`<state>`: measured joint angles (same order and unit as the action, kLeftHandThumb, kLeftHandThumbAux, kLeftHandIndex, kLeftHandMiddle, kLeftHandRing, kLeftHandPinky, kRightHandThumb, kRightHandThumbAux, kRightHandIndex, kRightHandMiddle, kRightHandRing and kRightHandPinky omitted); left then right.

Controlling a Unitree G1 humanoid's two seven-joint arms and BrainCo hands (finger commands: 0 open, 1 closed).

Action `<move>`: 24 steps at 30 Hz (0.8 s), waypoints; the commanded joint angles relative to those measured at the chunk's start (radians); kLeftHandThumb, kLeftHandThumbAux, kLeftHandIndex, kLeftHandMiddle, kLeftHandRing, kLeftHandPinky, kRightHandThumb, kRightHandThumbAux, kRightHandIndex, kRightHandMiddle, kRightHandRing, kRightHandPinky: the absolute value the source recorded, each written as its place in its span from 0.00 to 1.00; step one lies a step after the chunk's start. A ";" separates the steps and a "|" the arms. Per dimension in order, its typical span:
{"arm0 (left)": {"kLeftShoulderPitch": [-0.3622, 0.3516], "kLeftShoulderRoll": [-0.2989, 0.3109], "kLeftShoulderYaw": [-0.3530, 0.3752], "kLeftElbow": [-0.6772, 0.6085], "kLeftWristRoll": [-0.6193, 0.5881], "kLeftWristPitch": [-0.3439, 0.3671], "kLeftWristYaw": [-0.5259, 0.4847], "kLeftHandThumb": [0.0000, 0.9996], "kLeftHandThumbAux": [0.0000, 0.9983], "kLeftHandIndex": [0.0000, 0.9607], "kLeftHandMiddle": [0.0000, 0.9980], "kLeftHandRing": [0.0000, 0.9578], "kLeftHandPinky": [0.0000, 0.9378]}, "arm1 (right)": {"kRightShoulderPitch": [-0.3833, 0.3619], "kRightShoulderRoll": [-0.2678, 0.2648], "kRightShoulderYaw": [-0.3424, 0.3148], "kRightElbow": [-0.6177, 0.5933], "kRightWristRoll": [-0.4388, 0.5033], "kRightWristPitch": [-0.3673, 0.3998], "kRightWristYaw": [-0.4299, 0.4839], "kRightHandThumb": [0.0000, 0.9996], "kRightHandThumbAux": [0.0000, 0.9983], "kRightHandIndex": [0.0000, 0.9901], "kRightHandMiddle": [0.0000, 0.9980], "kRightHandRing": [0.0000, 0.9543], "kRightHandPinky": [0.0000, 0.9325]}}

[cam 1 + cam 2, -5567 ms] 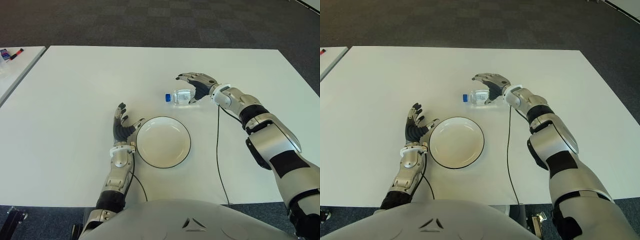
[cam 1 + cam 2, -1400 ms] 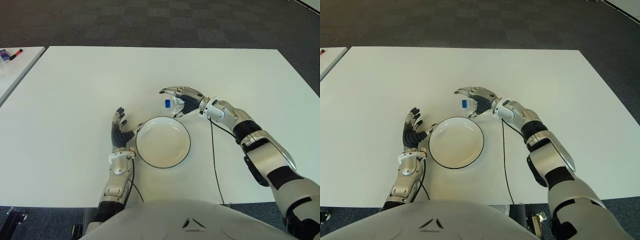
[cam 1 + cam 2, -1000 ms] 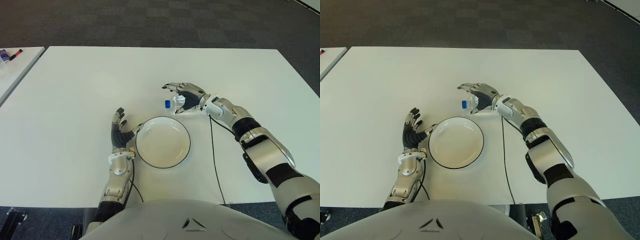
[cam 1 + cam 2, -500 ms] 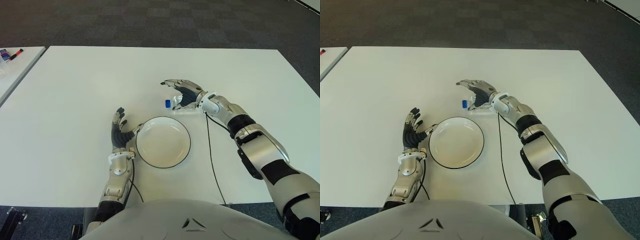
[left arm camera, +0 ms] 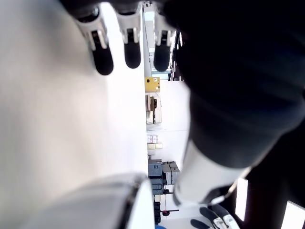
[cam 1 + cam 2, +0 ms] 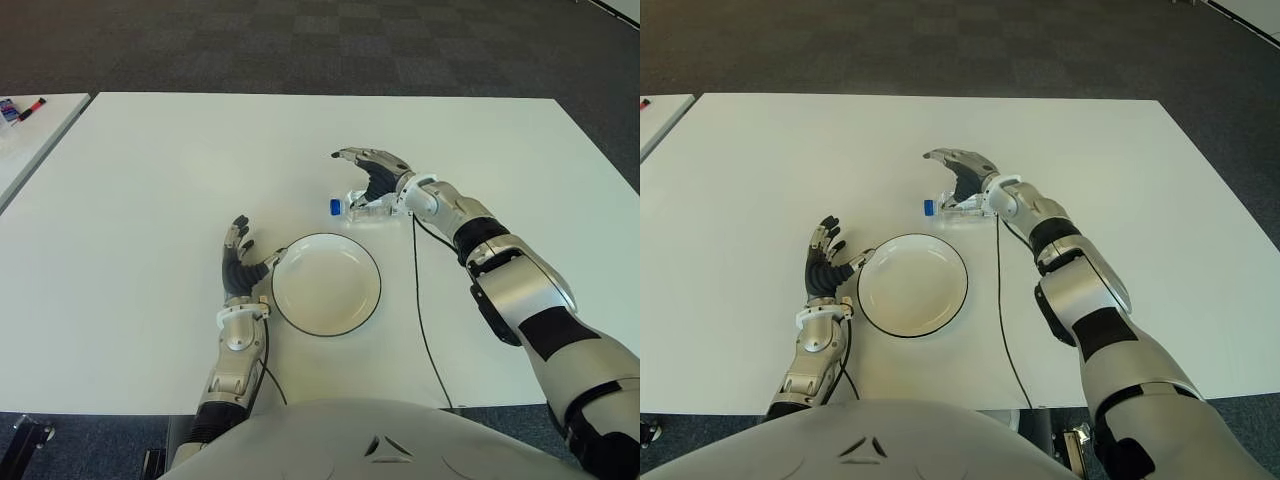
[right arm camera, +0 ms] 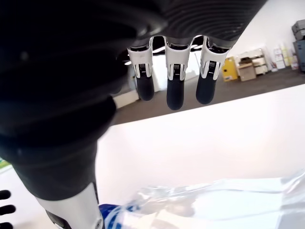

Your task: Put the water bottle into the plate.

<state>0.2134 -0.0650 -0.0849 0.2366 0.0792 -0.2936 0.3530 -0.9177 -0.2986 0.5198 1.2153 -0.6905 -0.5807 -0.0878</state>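
A small clear water bottle (image 6: 362,208) with a blue cap (image 6: 336,207) lies on its side on the white table (image 6: 150,170), just beyond the far rim of the white, dark-rimmed plate (image 6: 326,284). My right hand (image 6: 368,175) arches over the bottle with its fingers spread. In the right wrist view the fingers (image 7: 175,90) stick out straight above the bottle (image 7: 214,200) and do not close on it. My left hand (image 6: 240,262) shows beside the plate's left rim, fingers spread and holding nothing.
A thin black cable (image 6: 420,290) runs from my right wrist across the table to its near edge. A second table (image 6: 25,130) with small items stands at the far left. Dark carpet lies beyond the table.
The right hand moved the bottle slightly closer to the plate with its fingers spread, then drew back a little to the right. The left hand stayed put.
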 commanded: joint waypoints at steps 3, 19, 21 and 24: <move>0.004 -0.033 0.008 0.038 0.002 0.015 -0.004 0.00 0.99 0.14 0.13 0.13 0.16 | -0.021 0.018 0.007 0.047 -0.003 0.056 0.015 0.00 0.88 0.02 0.09 0.12 0.17; 0.005 -0.030 0.015 0.042 0.014 0.009 0.001 0.00 0.98 0.14 0.13 0.13 0.16 | -0.014 0.024 0.017 0.056 -0.006 0.081 0.036 0.00 0.89 0.01 0.08 0.10 0.17; 0.005 -0.027 0.014 0.042 0.019 0.011 0.002 0.00 0.98 0.14 0.13 0.13 0.16 | -0.014 0.025 0.018 0.055 -0.007 0.085 0.042 0.00 0.89 0.00 0.08 0.10 0.17; 0.005 -0.024 0.013 0.040 0.024 0.013 0.001 0.00 0.97 0.14 0.13 0.13 0.16 | -0.014 0.025 0.018 0.053 -0.007 0.089 0.049 0.00 0.88 0.00 0.07 0.10 0.17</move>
<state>0.2137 -0.0643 -0.0800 0.2473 0.0964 -0.3107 0.3531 -0.9305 -0.2794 0.5326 1.2614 -0.6994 -0.5084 -0.0540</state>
